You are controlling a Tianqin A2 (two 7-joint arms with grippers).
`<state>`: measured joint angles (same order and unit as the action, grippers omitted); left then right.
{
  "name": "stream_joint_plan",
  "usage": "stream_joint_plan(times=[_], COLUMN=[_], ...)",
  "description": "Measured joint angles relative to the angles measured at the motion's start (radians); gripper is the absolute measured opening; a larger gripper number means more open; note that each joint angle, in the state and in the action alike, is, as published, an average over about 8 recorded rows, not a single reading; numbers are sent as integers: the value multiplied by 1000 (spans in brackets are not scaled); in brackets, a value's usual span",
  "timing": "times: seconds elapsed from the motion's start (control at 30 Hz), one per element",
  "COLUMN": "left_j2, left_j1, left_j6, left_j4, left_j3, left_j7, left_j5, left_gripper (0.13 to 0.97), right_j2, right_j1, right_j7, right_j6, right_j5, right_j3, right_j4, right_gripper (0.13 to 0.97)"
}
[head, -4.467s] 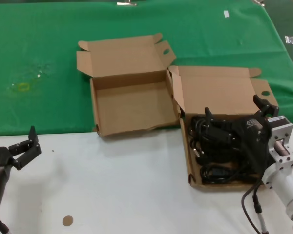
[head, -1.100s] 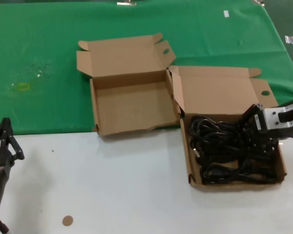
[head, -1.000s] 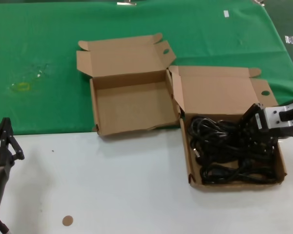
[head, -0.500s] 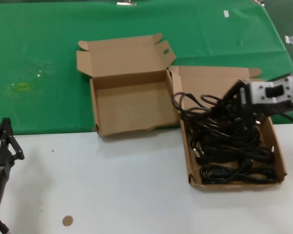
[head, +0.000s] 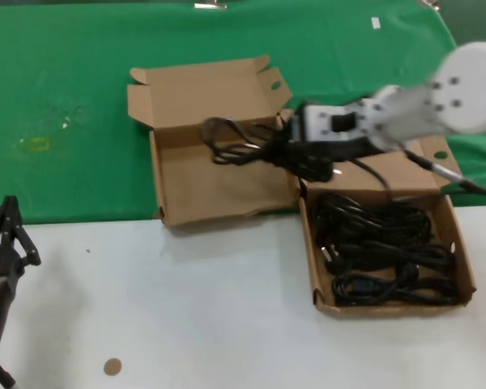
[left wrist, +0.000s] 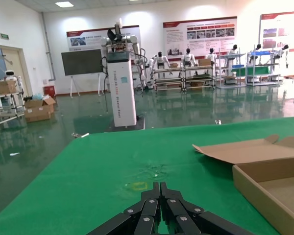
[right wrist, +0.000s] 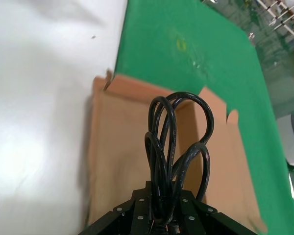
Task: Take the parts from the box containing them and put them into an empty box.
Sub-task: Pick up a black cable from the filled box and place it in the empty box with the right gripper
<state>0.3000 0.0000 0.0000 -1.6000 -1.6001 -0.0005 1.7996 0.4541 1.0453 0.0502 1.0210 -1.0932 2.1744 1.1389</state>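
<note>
My right gripper (head: 285, 151) is shut on a coiled black power cord (head: 239, 142), holding it in the air over the empty cardboard box (head: 219, 174). In the right wrist view the cord's loops (right wrist: 179, 147) stick out from between the fingers (right wrist: 137, 205) above that box's floor (right wrist: 127, 161). The other parts, more black cord bundles (head: 381, 247), lie in the box on the right (head: 458, 243). My left gripper (head: 8, 231) is shut and idle at the table's left edge, and its closed fingers (left wrist: 160, 196) point at the green cloth.
Both boxes have lids (head: 202, 89) folded back and lying nearly flat behind them. The green cloth (head: 65, 97) covers the far half of the table, white surface (head: 186, 308) the near half. A small brown disc (head: 112, 367) lies near the front left.
My right gripper has lifted one cord bundle out of the right box and swung it leftward over the empty box. The left arm has stayed still.
</note>
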Motion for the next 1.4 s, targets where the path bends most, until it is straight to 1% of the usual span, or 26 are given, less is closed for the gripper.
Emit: stream_joint_plan(times=[0.27,0.53,0.9,1.4], left_j2=[0,0,0,0], left_j1=[0,0,0,0], left_j6=[0,0,0,0], left_j4=[0,0,0,0], left_j3=[0,0,0,0], left_j7=[0,0,0,0], left_j5=[0,0,0,0], left_gripper=[152,152,152,152], right_j2=[-158,-242,-284,-297], right_j1=[38,51,75,88], right_j7=[12,-18,-55,-72], right_j6=[-104,-177,-231,-253], right_j5=[66,89,107,129], right_j3=[37,54,64,74], right_j4=[-119,-226,-333,-387], right_gripper=[212,212,211,216])
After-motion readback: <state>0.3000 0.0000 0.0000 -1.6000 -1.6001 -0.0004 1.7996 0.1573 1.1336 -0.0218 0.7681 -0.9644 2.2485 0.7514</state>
